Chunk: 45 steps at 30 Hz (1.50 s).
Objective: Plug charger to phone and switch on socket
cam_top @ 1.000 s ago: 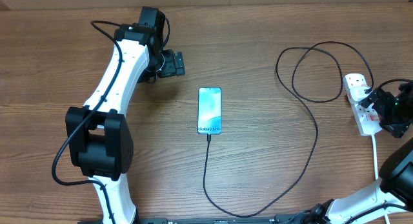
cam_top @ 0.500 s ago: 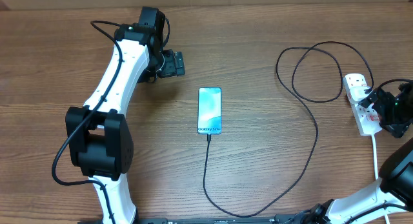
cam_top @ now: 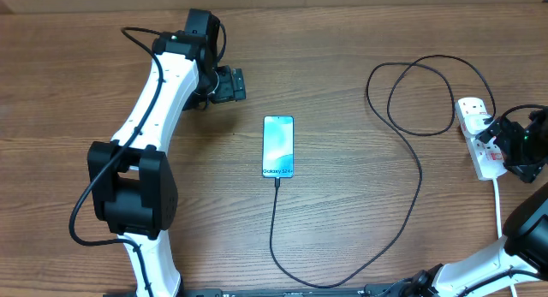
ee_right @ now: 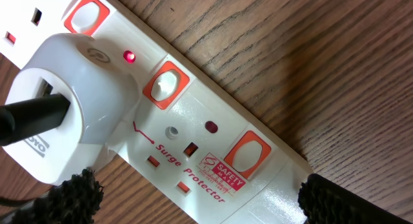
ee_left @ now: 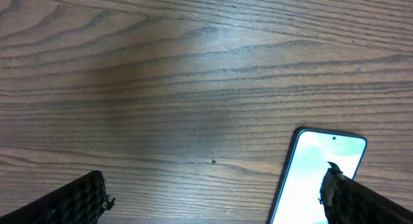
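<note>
The right gripper hangs low over the socket, far to the right of the phone. Its jaws are spread to their widest, one fingertip on each side of the strip, and they hold nothing. The left gripper is up and to the left of the phone, jaws equally wide and empty. In its wrist view the phone's top corner shows between the fingertips.

The phone lies flat and face up near the middle of the wooden table, its screen lit light blue. The charger has its plug tip in the phone's lower edge. Its black cable runs down from the phone, sweeps right and up, makes a loop, then reaches the socket.

There the cable enters a white adapter seated in the strip. A small red light glows beside it, near a red switch. A white cord runs down from the socket, to the phone's lower right.
</note>
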Each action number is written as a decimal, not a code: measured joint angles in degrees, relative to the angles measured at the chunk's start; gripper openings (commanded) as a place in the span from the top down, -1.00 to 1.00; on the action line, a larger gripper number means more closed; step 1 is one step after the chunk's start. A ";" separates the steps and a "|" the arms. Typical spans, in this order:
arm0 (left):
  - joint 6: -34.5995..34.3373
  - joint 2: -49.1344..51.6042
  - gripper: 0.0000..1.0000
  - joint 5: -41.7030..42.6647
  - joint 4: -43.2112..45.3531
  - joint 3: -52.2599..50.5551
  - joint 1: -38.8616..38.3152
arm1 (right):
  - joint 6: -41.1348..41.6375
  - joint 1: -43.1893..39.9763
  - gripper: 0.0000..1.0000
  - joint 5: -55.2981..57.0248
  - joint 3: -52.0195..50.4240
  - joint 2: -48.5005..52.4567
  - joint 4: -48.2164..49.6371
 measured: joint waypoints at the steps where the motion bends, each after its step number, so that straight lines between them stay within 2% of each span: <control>1: 0.00 -0.11 -0.99 0.02 0.00 0.00 -0.22 | -0.02 0.00 -1.00 0.02 0.00 0.00 0.00; 7: 0.00 -7.06 -1.00 0.02 0.00 -0.13 -1.99 | -0.02 0.00 -1.00 0.02 0.00 0.00 0.00; 21: 0.00 -41.46 -0.99 0.02 0.02 -0.11 -3.06 | -0.02 -0.02 -1.00 0.02 0.00 0.00 0.20; 33: 0.00 -56.43 -0.99 0.02 -0.02 -0.85 -3.06 | -0.02 0.00 -1.00 0.04 0.00 0.00 0.26; 38: 0.00 -61.70 -0.99 0.02 -0.02 -6.32 -3.06 | -0.04 0.00 -1.00 0.02 0.00 0.00 0.33; 45: 0.00 -66.29 -0.99 -0.24 -0.04 -21.38 -3.06 | -0.02 -0.02 -1.00 0.00 0.00 0.00 0.35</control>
